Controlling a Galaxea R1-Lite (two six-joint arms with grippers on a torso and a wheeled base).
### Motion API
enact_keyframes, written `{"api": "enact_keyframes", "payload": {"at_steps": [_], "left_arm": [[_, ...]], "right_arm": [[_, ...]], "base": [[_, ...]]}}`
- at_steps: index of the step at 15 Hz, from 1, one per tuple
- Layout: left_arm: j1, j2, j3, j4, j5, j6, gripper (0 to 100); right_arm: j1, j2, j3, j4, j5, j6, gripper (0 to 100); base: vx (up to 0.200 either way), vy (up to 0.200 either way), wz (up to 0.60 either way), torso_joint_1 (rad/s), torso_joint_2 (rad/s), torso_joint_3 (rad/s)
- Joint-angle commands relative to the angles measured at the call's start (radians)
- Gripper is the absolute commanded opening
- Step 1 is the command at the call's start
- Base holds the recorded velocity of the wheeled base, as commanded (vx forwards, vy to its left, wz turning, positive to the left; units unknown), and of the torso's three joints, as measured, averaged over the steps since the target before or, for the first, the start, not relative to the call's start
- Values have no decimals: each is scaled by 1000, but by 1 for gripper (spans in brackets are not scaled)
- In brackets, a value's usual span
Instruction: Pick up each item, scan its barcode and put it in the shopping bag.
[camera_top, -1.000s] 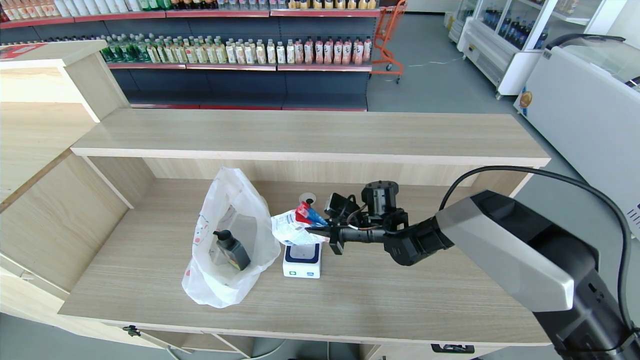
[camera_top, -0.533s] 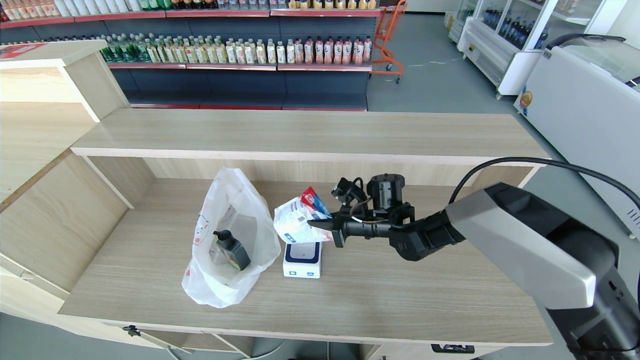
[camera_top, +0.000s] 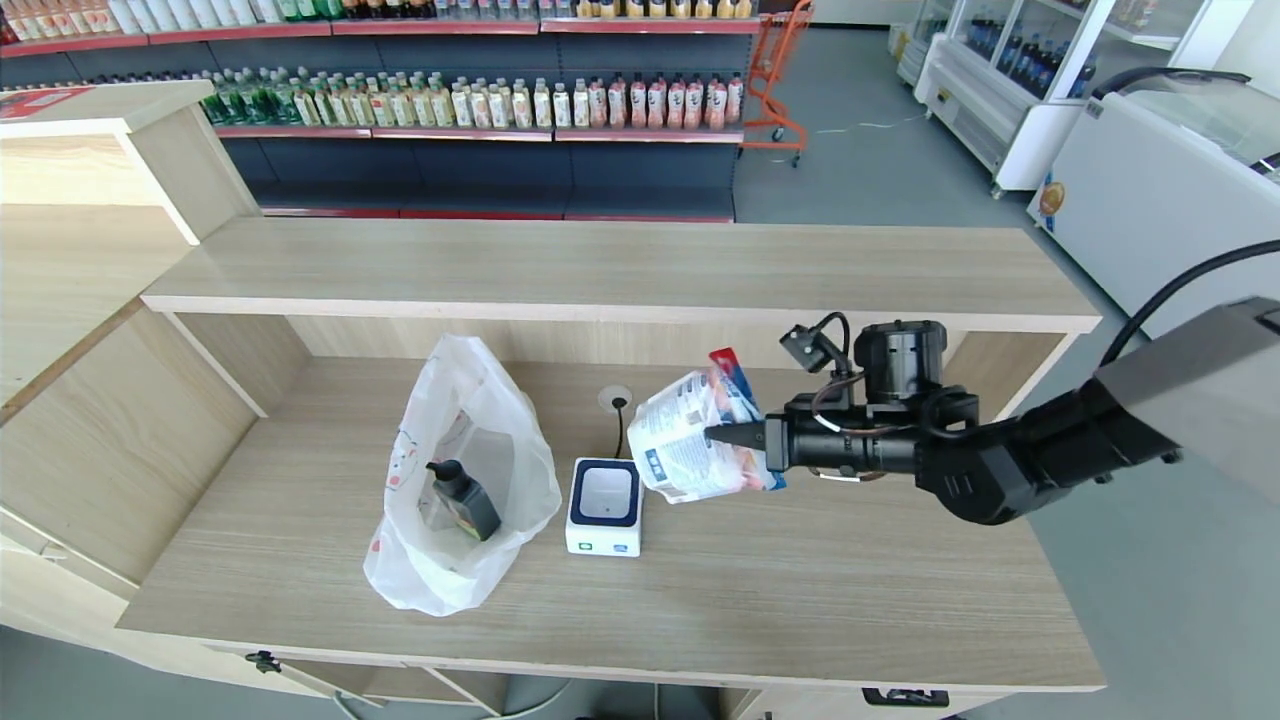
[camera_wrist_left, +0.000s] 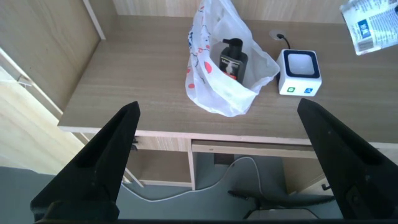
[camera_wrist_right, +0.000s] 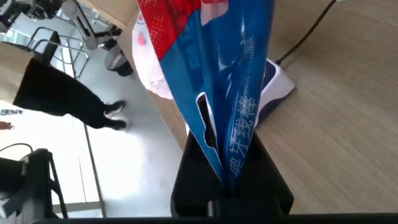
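My right gripper (camera_top: 735, 437) is shut on a white, blue and red packet of dental floss picks, held in the air to the right of the white barcode scanner (camera_top: 604, 505). In the right wrist view the packet (camera_wrist_right: 230, 81) hangs from the gripper (camera_wrist_right: 227, 180) with the scanner (camera_wrist_right: 273, 84) beyond it. A white shopping bag (camera_top: 460, 480) stands left of the scanner with a black pump bottle (camera_top: 463, 498) inside. My left gripper (camera_wrist_left: 219, 107) is open, off the counter's front edge, facing the bag (camera_wrist_left: 224, 93), the bottle (camera_wrist_left: 232, 59) and the scanner (camera_wrist_left: 299, 71).
The scanner's cable runs to a round hole (camera_top: 614, 397) in the counter (camera_top: 800, 600). A raised ledge (camera_top: 620, 270) spans the back and a wooden side wall (camera_top: 120, 440) closes the left. The counter's right half lies bare.
My right gripper has carried the packet to the right and slightly up, from above the scanner to beside it. The bag and scanner have stayed in place.
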Motion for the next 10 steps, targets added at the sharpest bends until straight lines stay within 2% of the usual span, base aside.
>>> {"api": "enact_keyframes", "payload": {"at_steps": [1,5,10], "left_arm": [[0,0,0,0,0,0,100],[0,0,0,0,0,0,100],[0,0,0,0,0,0,100]], "right_arm": [[-20,-252,165,0,-24,183,0],[-20,-371,290,63,-67,205,0],[-34,-426,354,63,-86,205,0]], "base": [[0,0,0,0,0,0],[0,0,0,0,0,0],[0,0,0,0,0,0]]}}
